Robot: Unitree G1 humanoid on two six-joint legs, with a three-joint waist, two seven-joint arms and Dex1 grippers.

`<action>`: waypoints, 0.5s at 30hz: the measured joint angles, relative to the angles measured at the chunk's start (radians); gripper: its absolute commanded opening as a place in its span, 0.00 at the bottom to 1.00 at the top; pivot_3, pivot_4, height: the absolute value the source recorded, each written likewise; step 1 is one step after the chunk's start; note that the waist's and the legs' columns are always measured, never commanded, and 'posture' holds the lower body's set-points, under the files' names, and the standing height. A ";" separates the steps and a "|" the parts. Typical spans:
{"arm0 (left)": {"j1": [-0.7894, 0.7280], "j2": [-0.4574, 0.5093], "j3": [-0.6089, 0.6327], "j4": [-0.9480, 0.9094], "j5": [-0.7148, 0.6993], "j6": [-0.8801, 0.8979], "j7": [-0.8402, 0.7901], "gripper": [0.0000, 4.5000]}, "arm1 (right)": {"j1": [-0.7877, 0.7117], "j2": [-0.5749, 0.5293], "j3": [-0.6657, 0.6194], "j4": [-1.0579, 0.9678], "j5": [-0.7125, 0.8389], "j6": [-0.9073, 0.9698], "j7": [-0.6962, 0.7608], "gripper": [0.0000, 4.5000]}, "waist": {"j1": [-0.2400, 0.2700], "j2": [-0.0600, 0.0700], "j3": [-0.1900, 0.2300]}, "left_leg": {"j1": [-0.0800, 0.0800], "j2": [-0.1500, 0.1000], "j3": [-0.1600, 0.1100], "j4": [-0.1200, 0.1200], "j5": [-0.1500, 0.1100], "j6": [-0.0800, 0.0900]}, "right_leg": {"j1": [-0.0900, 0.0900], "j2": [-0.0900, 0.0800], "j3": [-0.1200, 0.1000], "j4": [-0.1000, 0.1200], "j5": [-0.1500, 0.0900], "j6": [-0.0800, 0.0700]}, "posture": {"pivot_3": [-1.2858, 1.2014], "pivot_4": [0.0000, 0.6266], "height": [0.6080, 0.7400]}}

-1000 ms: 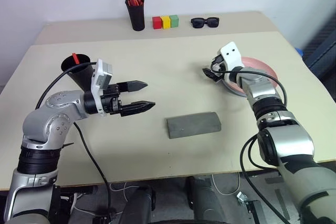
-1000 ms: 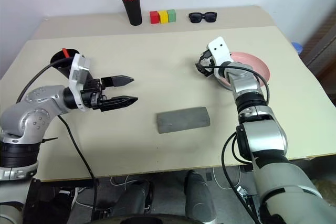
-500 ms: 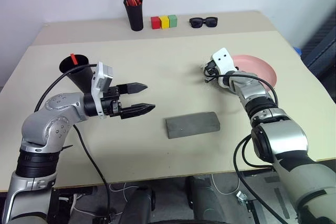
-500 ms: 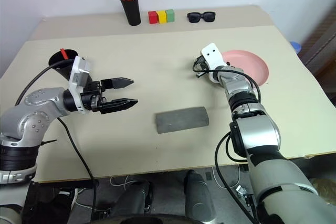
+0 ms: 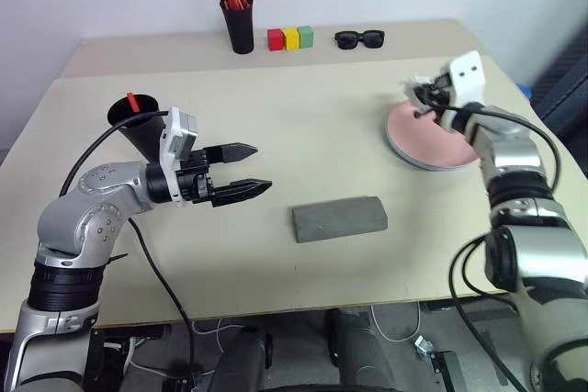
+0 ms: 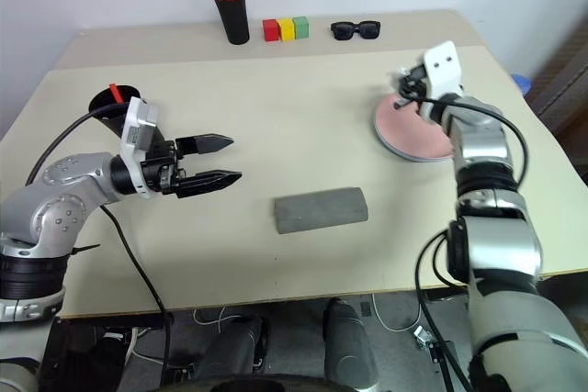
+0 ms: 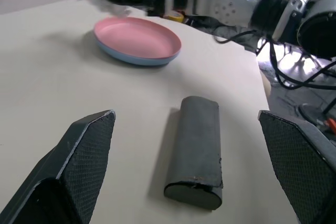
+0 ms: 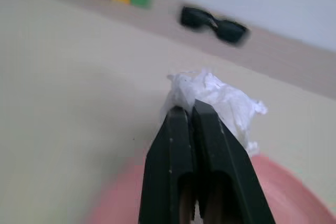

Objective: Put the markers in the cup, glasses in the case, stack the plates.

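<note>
over the pink plate (image 5: pixel 432 140), right claw (image 8: pixel 195 116) moved, pinching white wad (image 8: pixel 218 100)

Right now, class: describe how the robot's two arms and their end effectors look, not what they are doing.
Both arms are silver-grey metal with black joints and loose black cables. Each wrist carries a white camera block. The left end effector and the right end effector have two black tapered fingers with crosshatched pads.

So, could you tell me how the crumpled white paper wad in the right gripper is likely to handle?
The crumpled white paper wad looks soft and very light. Pinched by its edge in the right gripper, it could probably tear or slip free. If dropped, it would likely settle without rolling.
</note>
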 measured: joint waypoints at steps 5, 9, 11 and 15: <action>-0.002 -0.014 -0.001 0.000 0.000 -0.003 0.001 1.00 | 0.080 0.002 0.002 -0.075 0.012 0.076 0.026 0.75 | -0.020 0.000 0.000 | 0.002 0.001 0.002 0.000 0.000 0.000 | 0.000 0.001 0.002 0.001 0.000 0.000 | 0.52 0.24 1.00; -0.001 -0.014 0.001 0.003 0.000 -0.006 0.000 1.00 | 0.083 0.034 -0.044 -0.176 0.090 0.093 0.045 0.99 | -0.024 0.001 0.000 | 0.001 0.001 0.002 0.000 0.000 0.000 | -0.001 0.001 0.003 0.001 0.000 0.000 | 0.52 0.24 1.00; 0.016 -0.011 0.014 0.000 -0.005 -0.008 -0.001 1.00 | 0.099 0.083 -0.086 -0.310 0.204 0.148 0.110 0.99 | -0.025 0.001 0.000 | 0.002 0.001 0.002 0.000 0.000 0.000 | -0.001 0.001 0.003 0.001 0.000 0.000 | 0.52 0.24 1.00; 0.068 -0.010 0.060 -0.011 -0.021 -0.015 0.002 1.00 | 0.198 0.127 -0.067 -0.598 0.368 0.239 0.257 0.99 | -0.011 0.001 0.000 | 0.000 0.001 0.001 0.000 0.000 0.000 | -0.001 0.001 0.003 0.001 0.000 0.000 | 0.52 0.24 1.00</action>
